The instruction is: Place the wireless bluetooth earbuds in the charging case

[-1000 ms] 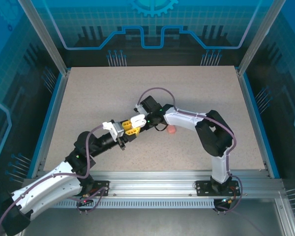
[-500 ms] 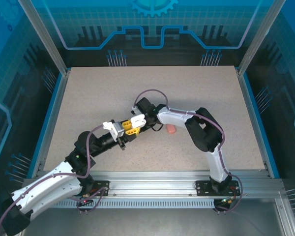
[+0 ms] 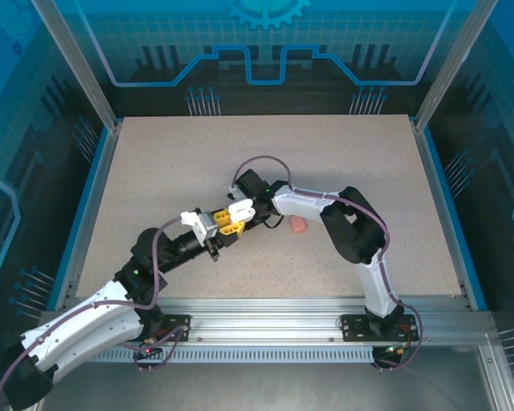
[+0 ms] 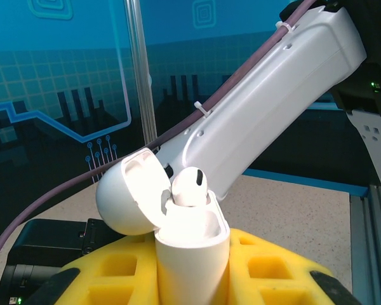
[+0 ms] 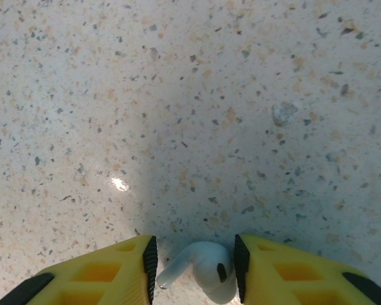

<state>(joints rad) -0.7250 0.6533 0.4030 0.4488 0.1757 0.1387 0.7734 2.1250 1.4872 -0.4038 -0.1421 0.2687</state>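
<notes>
Speckled desk (image 3: 154, 171). Over its centre, white case (image 4: 190, 248), lid open, pinched upright by left fingers (image 4: 267, 267). Just right, pink case (image 3: 299, 224) laid on desk. In white case, one earbud (image 4: 189, 186) seated. Near desk surface, second earbud (image 5: 206, 267) closely flanked by right fingers (image 5: 101, 270); firm pinch cannot be told.

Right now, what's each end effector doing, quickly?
Left end effector: shut on the open white case.
Right end effector: around a white earbud; grip cannot be told.
</notes>
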